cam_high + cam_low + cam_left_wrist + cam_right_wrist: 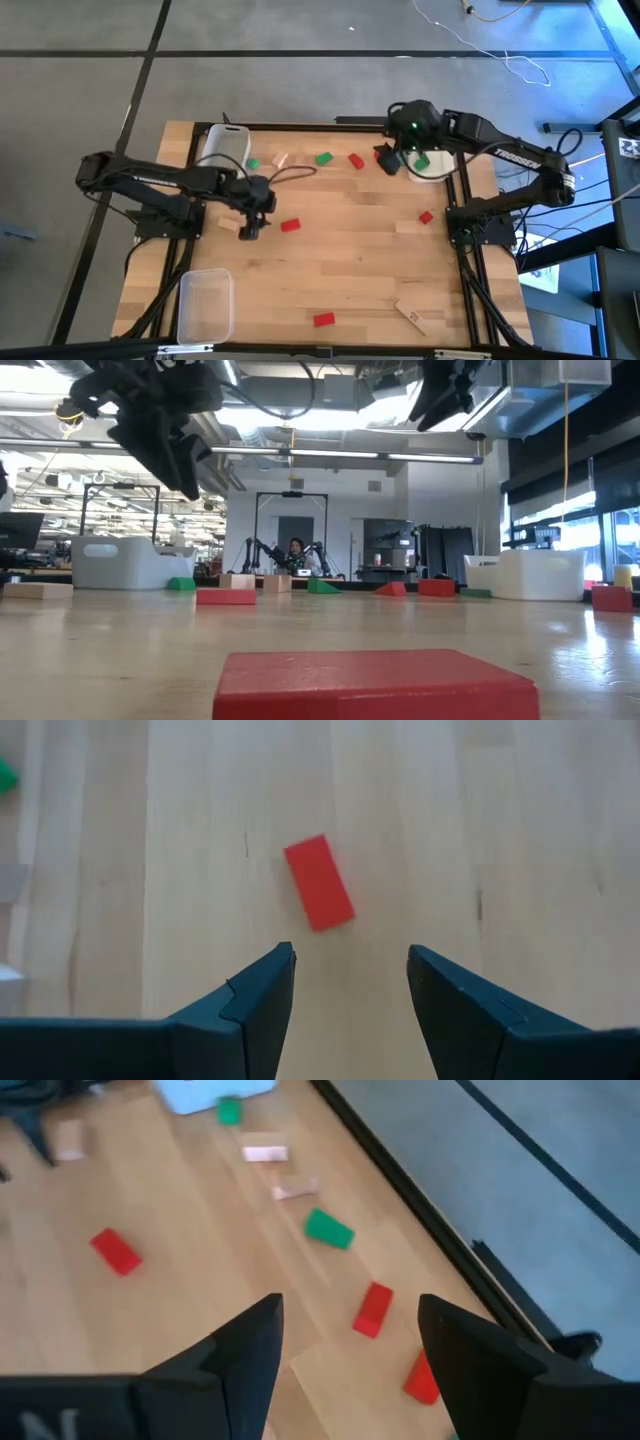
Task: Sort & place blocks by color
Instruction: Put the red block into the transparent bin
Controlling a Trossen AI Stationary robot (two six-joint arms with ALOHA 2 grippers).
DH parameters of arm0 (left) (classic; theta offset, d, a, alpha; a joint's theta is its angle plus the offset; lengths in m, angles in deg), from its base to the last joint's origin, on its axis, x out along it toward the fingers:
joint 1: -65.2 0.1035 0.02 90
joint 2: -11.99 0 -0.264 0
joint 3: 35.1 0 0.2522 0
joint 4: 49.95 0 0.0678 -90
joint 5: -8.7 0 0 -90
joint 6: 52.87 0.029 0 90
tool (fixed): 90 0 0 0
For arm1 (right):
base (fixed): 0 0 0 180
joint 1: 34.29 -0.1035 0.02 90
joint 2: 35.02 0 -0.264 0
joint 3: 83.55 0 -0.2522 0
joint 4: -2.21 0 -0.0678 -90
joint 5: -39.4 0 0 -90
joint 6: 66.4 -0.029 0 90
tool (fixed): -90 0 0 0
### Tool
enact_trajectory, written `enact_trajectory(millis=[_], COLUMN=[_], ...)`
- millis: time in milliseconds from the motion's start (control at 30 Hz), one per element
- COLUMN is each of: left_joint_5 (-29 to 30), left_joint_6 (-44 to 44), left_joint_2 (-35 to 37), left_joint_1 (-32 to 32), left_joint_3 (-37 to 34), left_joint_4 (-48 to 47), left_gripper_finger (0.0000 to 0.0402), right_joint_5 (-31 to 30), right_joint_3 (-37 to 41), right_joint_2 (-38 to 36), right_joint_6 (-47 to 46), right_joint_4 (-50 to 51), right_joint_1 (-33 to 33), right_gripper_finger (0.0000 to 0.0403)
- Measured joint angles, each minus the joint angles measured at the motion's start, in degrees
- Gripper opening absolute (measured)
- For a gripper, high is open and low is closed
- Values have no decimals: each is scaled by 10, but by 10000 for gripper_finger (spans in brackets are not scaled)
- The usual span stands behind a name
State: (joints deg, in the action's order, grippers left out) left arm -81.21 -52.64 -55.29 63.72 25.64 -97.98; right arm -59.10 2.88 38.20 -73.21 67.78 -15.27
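Blocks lie scattered over the wooden bench (340,250). Along the far edge, from the left, sit a green block (254,164), a pale wood block (280,160), another green block (323,158) and a red block (356,160). Near the middle lies a red brick (290,226), flat on the boards just beside the left end effector (249,229). A small red block (426,216) sits toward the right side next to a pale block (407,226), and at the near edge lie a red slab (323,319) and a wood piece (411,315) — the slab fills the foreground of the low view (375,685).

A green block (420,160) rests inside the right bin (432,175) at the far right corner. A second bin (224,146) stands at the far left, and a third bin (205,303) sits at the near left corner.

The left end effector hangs above the bench with its fingers (262,995) spread apart and nothing between them; in the left wrist view the red brick (318,882) lies just beyond the fingertips, not touching them. The right end effector (388,160) hovers by the far edge beside the right bin — its fingers (250,1342) also stand wide and hold nothing. Past them its wrist view shows the far-edge row of red, green and wood blocks.
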Motion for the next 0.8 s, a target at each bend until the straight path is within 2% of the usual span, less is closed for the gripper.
enact_trajectory(millis=[233, 433, 533, 800], left_joint_5=[68, 124, 124, 132], left_joint_6=[-88, -124, -134, -147], left_joint_2=[-58, -121, -153, -225], left_joint_1=[-44, -67, -72, -72], left_joint_3=[0, 1, 1, 0], left_joint_4=[89, 123, 143, 189], left_gripper_finger=[189, 189, 189, 188], right_joint_5=[8, 68, 88, 87], right_joint_3=[0, 0, 0, 0], right_joint_2=[-1, -1, -1, -1], right_joint_6=[67, 105, 118, 119], right_joint_4=[2, 1, -8, -24], right_joint_1=[-48, -80, -95, -123], right_gripper_finger=[233, 233, 233, 233])
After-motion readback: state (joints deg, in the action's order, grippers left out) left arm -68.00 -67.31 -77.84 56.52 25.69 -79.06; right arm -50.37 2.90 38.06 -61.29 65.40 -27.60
